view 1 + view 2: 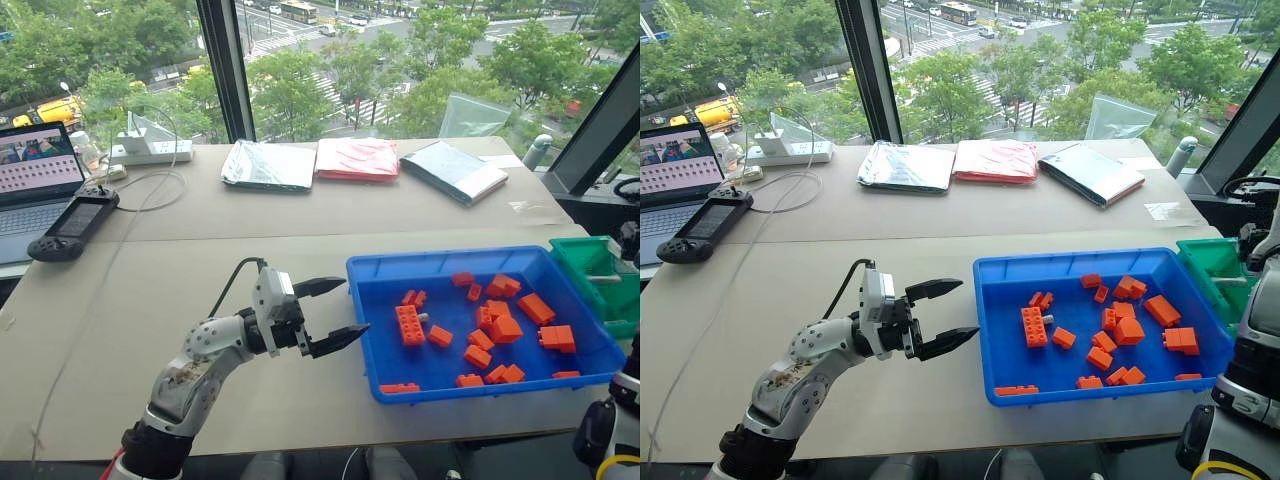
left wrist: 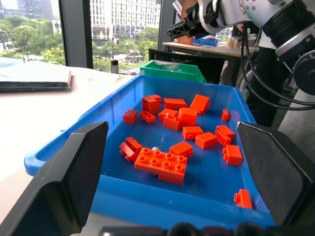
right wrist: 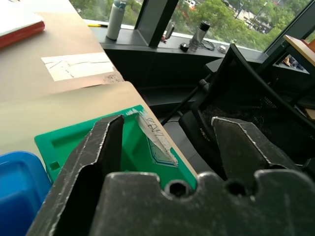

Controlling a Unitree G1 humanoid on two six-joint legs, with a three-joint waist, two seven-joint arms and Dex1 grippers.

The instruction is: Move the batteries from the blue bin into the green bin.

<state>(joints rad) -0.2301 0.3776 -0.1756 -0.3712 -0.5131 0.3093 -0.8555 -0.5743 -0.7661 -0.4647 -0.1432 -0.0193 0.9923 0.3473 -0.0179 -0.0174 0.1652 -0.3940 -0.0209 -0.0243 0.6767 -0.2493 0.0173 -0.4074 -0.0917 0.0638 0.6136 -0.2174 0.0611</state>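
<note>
My right gripper (image 3: pixel 165 162) over green bin (image 3: pixel 133 147), fingers spread, nothing between them; release looks done. Left gripper (image 1: pixel 332 312) hovers just beside blue bin's (image 1: pixel 362 330) near-left wall, fingers spread, empty. One battery (image 1: pixel 497 318), orange bricks, mostly scattered across blue bin floor. Next I'd bring right gripper back over blue bin; pick grey battery beside large brick, not crowded cluster; descend straight, straddle short sides, close only when seated; keep left clear.

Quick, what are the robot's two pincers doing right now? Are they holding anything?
Left pincer: open, empty, beside the blue bin.
Right pincer: open, empty, over the green bin.
</note>
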